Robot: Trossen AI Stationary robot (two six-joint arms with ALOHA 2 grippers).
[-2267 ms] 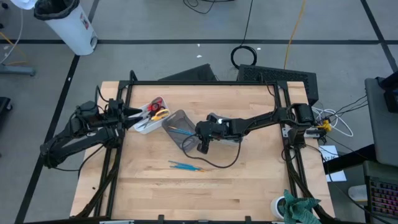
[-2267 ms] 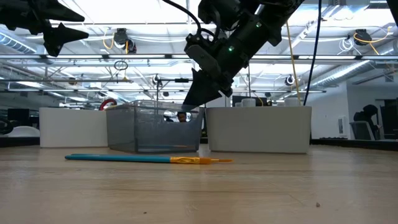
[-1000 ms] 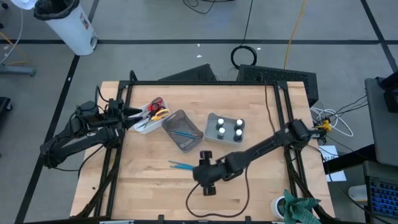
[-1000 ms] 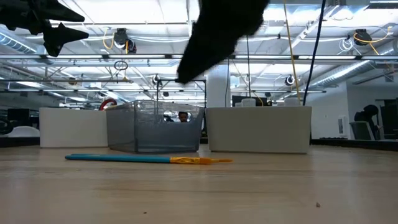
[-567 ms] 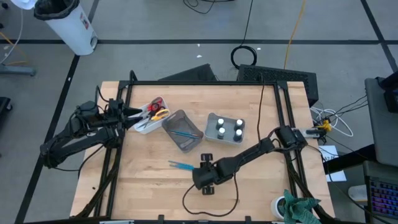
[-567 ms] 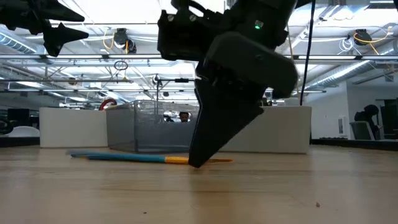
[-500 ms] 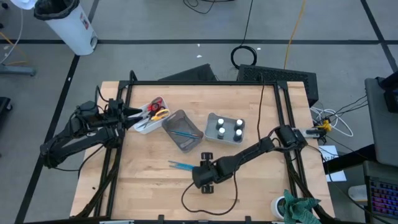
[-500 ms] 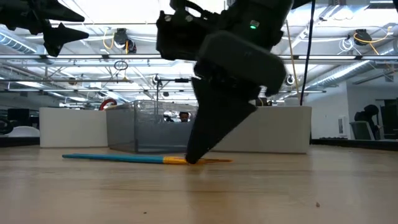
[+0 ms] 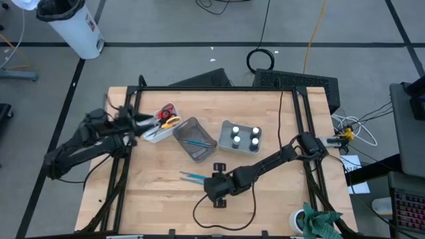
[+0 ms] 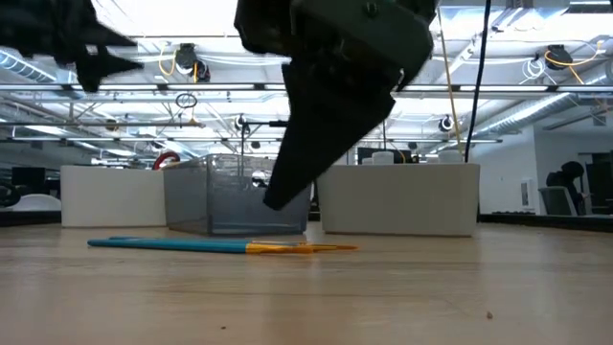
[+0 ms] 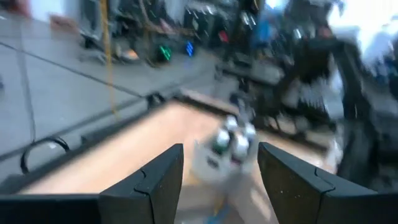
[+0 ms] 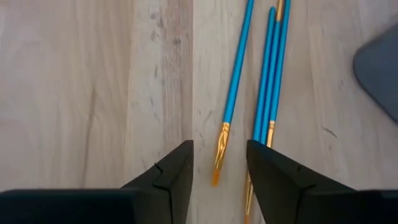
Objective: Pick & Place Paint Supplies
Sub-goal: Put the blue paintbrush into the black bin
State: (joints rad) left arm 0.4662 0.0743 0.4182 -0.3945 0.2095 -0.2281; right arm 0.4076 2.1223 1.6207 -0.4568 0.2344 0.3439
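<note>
- Right gripper (image 12: 219, 171) hangs above the loose brushes (image 12: 261, 87) on the wooden table (image 9: 279, 199), on the near side of the grey bin (image 9: 194, 139); its two dark fingers stand spread with bare wood and one brush tip between them, and they pinch nothing.
- Those brushes are four thin sticks with blue-teal handles, orange ferrules and fine tips, lying almost parallel and close together; in the low view they read as one flat line on the table (image 10: 220, 245) in front of the bin.
- Two more blue brushes lie inside the grey bin.
- Just right of the bin, a white tray (image 9: 229, 145) holds four small dark bottles with white caps (image 9: 244, 137), set two by two.
- Just left of the bin, another white tray (image 9: 154, 135) holds scissors with red and yellow handles (image 9: 168, 117).
- Left gripper (image 9: 137, 121) moves at the table's left edge beside the scissors tray, fingers parted and holding nothing.
</note>
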